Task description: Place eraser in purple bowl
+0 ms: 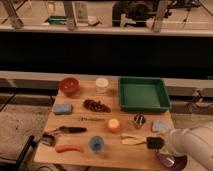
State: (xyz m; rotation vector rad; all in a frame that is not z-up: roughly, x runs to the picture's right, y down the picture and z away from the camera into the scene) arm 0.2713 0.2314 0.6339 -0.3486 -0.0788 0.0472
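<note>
The eraser (154, 143), a small flat black block, sits at the tip of my white arm near the table's front right edge. My gripper (160, 144) is shut on it and holds it just left of and above the purple bowl. The purple bowl (169, 161) is at the table's front right corner. Most of it shows, and my arm (192, 145) hides the rest of it.
On the wooden table (75, 160) are a green tray (143, 94), a red-orange bowl (69, 85), a white cup (102, 84), a blue sponge (62, 108), an orange ball (114, 125), a metal cup (139, 120), a blue-grey pad (160, 125), a black-handled tool (70, 129) and a blue cup (96, 144).
</note>
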